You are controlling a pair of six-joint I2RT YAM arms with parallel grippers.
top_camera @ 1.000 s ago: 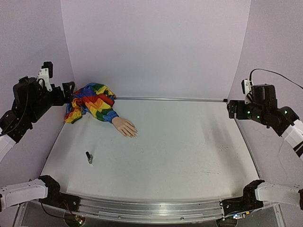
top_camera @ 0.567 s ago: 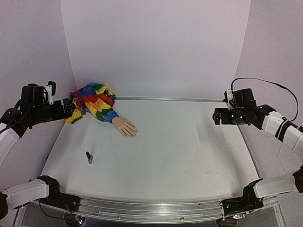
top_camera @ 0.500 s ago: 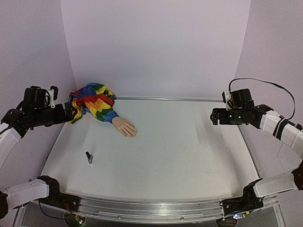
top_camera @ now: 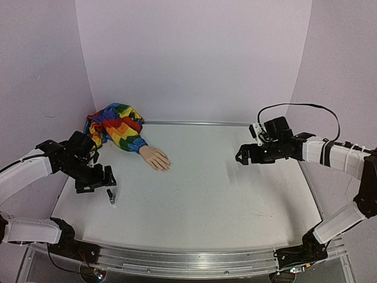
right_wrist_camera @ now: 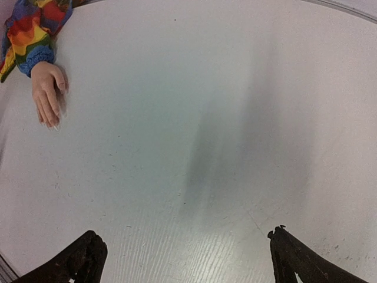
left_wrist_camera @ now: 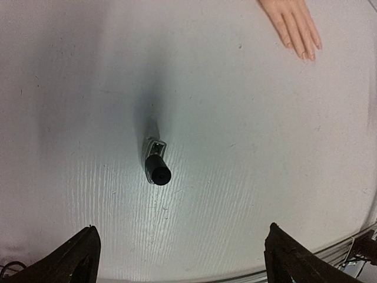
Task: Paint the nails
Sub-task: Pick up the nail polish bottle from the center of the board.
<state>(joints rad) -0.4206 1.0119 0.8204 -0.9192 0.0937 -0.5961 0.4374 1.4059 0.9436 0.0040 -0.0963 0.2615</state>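
Note:
A pale peach fake hand [top_camera: 155, 158] lies palm down at the back left of the white table, its rainbow-striped sleeve [top_camera: 116, 128] bunched behind it. Its tiny nails [left_wrist_camera: 306, 52] show at the fingertips in the left wrist view, and the hand also shows in the right wrist view [right_wrist_camera: 48, 93]. A small dark bottle [top_camera: 110, 196] stands near the front left; in the left wrist view [left_wrist_camera: 156, 168] it is seen from above. My left gripper [top_camera: 95, 180] is open and empty, hovering just left of and above the bottle. My right gripper [top_camera: 246, 157] is open and empty above the table's right middle.
A pale purple backdrop wall [top_camera: 194, 59] closes the back and sides. A metal rail [top_camera: 188, 259] runs along the table's near edge. Bare white table [top_camera: 212, 194] lies between the two grippers.
Both arms have swung in from the sides over the table. The left gripper has come down to the bottle; the right gripper has moved left toward the middle. Hand and bottle have not moved.

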